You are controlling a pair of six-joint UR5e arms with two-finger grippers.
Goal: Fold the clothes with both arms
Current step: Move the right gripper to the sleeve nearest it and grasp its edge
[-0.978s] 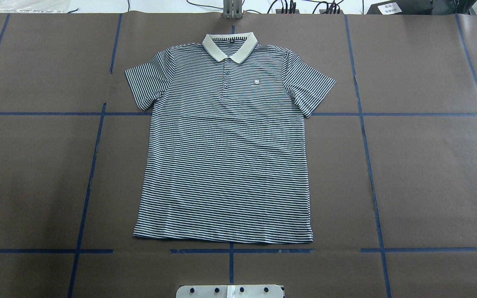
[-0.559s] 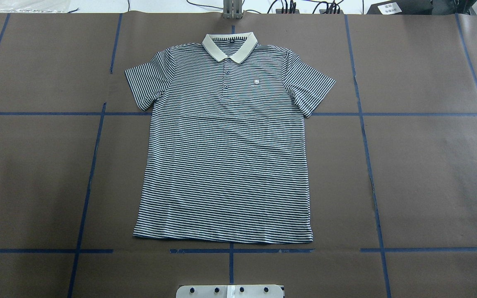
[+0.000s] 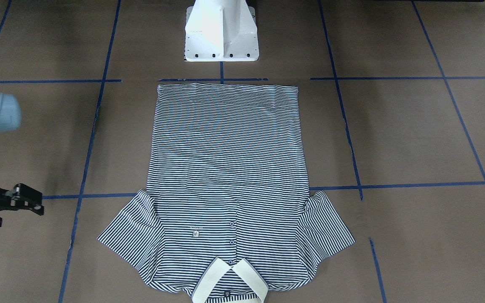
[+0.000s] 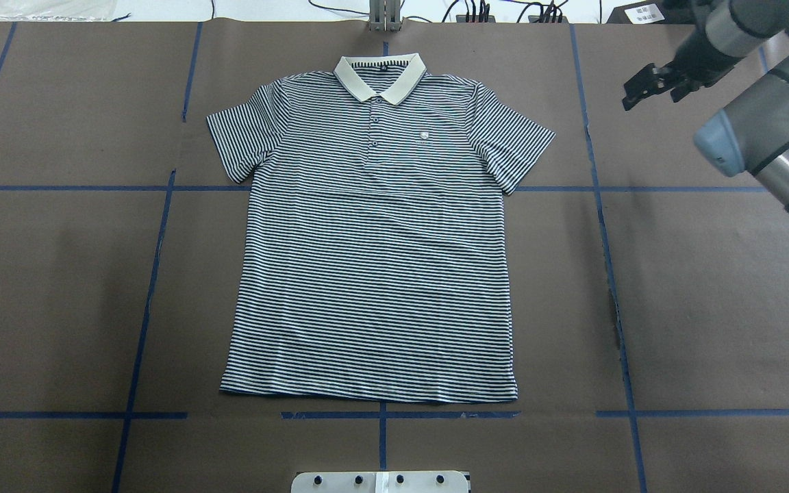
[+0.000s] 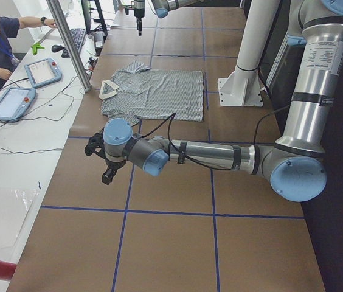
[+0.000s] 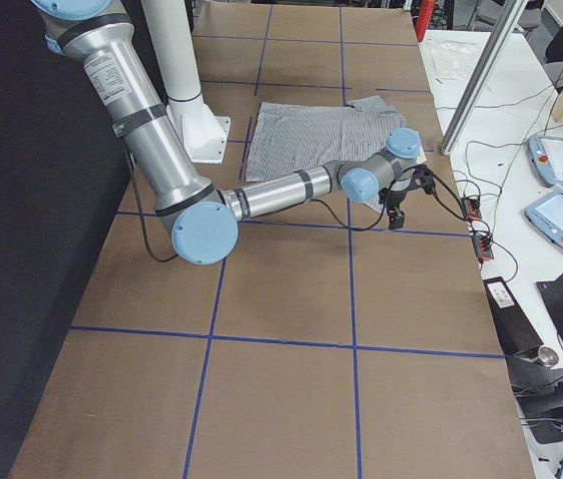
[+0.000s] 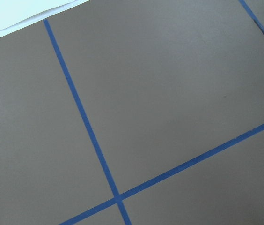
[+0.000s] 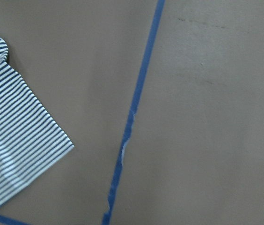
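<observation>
the striped polo shirt (image 4: 374, 274) lies flat and face up in the middle of the brown counter (image 4: 709, 308). its cream collar (image 4: 381, 77) is at the far edge, its hem is toward the white pedestal (image 3: 221, 33), and both sleeves are spread. the right hand (image 4: 649, 94) hangs above the counter beyond the sleeve on the robot's right, not touching it, with its fingers apart and holding nothing. the left hand (image 5: 101, 159) hovers over the counter well apart from the shirt; whether its fingers are apart or together cannot be told.

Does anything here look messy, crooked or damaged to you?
Only a small thing: the blue tape line near one sleeve of the polo shirt looks frayed and is peeling in spots. The shirt itself lies flat and straight, not yet folded.
</observation>
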